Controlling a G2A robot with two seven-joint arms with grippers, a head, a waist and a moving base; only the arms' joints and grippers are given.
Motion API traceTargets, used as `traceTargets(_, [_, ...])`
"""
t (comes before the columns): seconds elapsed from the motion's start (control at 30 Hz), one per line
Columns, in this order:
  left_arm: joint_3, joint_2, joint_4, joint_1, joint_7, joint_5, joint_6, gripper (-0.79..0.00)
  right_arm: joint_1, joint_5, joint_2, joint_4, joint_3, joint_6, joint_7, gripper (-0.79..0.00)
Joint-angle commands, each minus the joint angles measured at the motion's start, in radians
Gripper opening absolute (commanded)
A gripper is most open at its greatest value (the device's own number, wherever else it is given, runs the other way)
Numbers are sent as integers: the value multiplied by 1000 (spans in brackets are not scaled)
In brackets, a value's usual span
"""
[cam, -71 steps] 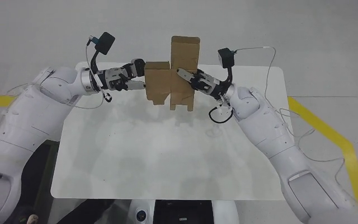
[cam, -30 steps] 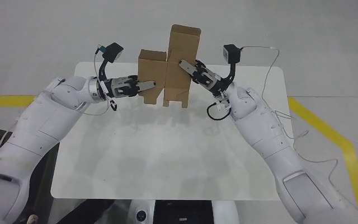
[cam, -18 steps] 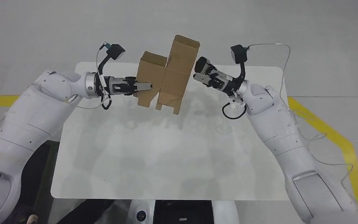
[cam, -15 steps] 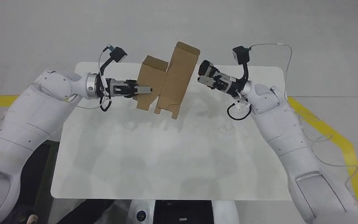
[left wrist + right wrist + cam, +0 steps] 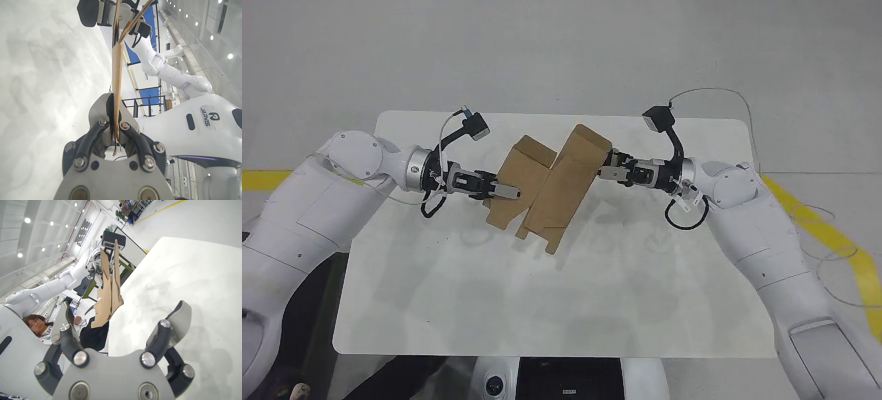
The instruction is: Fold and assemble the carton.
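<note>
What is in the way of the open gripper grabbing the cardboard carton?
Nothing visible is. The right gripper is open and points straight at the carton, with only air between them. The left gripper is shut on the carton's other side.

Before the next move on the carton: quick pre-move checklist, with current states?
1. Left gripper clamped on the carton: ok, fingers shut on one edge of the cardboard.
2. Right gripper ready to regrasp: ok, fingers open, with the carton ahead of them and not touching.
3. Carton off the table: ok, held in the air and tilted, with its shadow below.
4. Carton opened into a box: not ok, the panels lie close together, nearly flat in both wrist views.
5. Left grip firm enough to take a push: cannot tell.
</note>
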Motion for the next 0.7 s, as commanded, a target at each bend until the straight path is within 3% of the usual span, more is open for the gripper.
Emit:
traceTargets(0.0, [-2, 0, -3, 7, -12, -3, 12, -785, -1, 20, 10, -14, -18, 4, 4, 0])
traceTargets(0.27, [-14, 2, -23, 32, -43, 3, 43, -785, 7, 67, 46, -38, -101, -6, -6, 0])
traceTargets(0.3, [-16, 1, -24, 34, -45, 5, 45, -785, 9, 72, 49, -39, -114, -6, -6, -65])
traceTargets(0.37, [-19, 1, -29, 39, -49, 8, 49, -785, 16, 83, 56, -42, -137, -10, -10, -342])
traceTargets(0.4, [-20, 1, -31, 41, -50, 9, 51, -785, 19, 87, 59, -42, -148, -13, -13, -419])
traceTargets(0.67, [-35, -3, -43, 53, -60, 11, 60, -785, 47, 128, 84, -36, -220, -25, -25, -511])
